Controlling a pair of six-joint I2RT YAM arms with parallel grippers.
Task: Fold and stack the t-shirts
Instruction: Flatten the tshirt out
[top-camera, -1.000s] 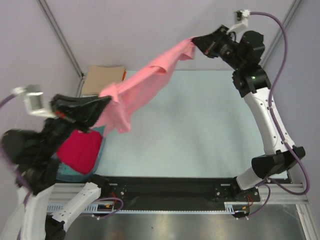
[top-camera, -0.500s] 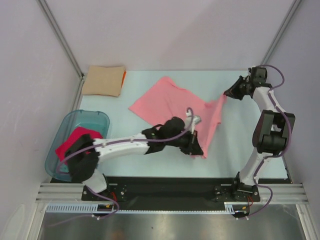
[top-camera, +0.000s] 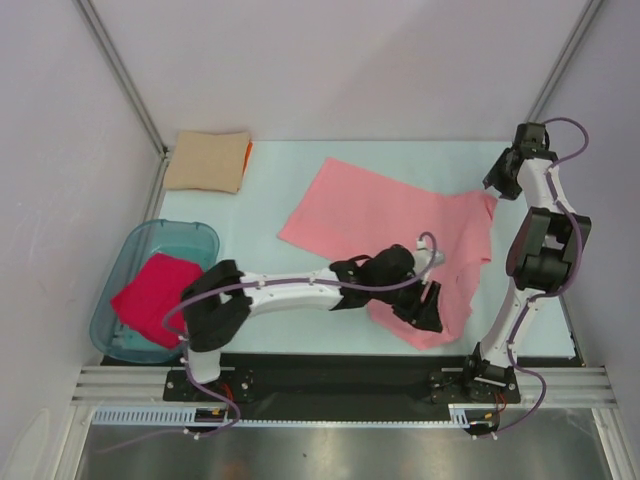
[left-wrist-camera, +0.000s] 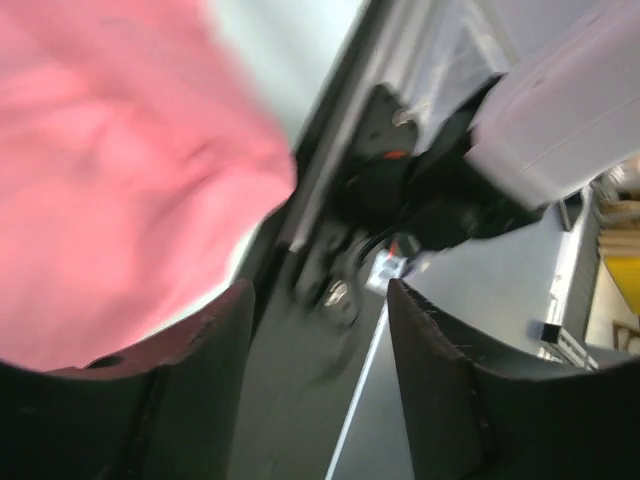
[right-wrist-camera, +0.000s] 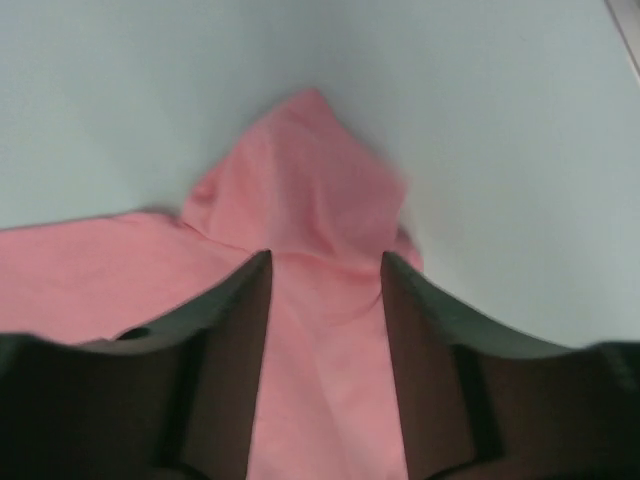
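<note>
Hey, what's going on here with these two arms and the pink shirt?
A salmon-pink t-shirt lies spread mostly flat on the table, not yet folded. The left end effector is at its near right corner, open with nothing between its fingers. The right end effector hovers open over the far right corner. A folded tan shirt sits at the far left with an orange edge beside it, and a crimson shirt lies in the teal tub.

text: none legible | labels: none | numbers: none
</note>
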